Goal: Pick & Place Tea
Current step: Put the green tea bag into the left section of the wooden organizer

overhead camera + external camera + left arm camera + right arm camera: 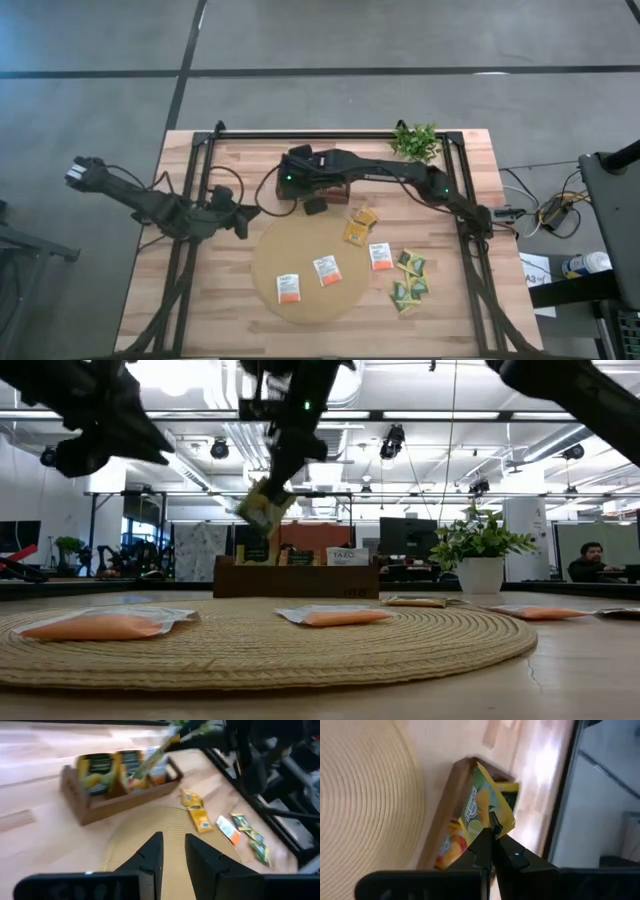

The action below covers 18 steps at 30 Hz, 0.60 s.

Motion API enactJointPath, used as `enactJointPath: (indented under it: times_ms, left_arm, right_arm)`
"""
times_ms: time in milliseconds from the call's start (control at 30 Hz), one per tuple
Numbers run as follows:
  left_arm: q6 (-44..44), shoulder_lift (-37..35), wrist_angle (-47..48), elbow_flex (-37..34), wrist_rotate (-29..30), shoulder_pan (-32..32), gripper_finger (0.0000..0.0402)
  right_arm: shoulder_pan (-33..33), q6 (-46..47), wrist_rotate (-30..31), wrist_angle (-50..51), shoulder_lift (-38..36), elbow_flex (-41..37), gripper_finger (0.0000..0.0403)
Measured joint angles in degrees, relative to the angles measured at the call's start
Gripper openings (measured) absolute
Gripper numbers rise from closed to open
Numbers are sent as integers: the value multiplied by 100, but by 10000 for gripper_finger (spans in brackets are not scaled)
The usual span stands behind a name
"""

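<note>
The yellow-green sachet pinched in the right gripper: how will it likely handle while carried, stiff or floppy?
The sachet is held by one corner in the shut right gripper and keeps its flat shape, so probably fairly stiff. It hangs tilted above the tray, so it may swing. It looks thin and light.

Three white-and-orange sachets (327, 270) (two on the mat (270, 255)); one plant (416, 141); one tray (296, 579).

Right arm (400, 178) spans the table's rear, above the tray (297, 577). Mat's (265, 262) left half holds one sachet; another lies just right of its middle.
</note>
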<state>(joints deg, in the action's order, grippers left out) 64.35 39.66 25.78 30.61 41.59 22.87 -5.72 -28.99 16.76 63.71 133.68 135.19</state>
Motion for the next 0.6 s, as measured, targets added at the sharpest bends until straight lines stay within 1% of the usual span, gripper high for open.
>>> enactJointPath:
  times_ms: [67,133,300,367,433,467,533,600]
  left_arm:
    - [262,-61,344,-3,109,7,76]
    - [361,-78,474,-28,256,7,76]
    - [560,-93,398,-237,697,-31,76]
    - [499,-82,136,-364,695,-35,76]
    - [-27,-73,-500,-489,595,-33,76]
    - [-486,-65,-892,-566,494,-33,76]
    - [-1719,-12,-1655,-701,207,-35,76]
    - [-2729,93,-2058,-781,43,-33,76]
  right_arm:
    - [-2,-78,36,-185,26,-177,8]
    - [4,-112,39,-192,61,-262,8]
    - [7,88,141,-277,124,-274,8]
    - [2,204,135,-284,129,-291,8]
    - [14,306,4,-246,100,-259,8]
    - [32,356,-132,-234,84,-233,8]
    - [77,399,-462,-215,68,-149,8]
    - [154,399,-618,-140,68,-44,8]
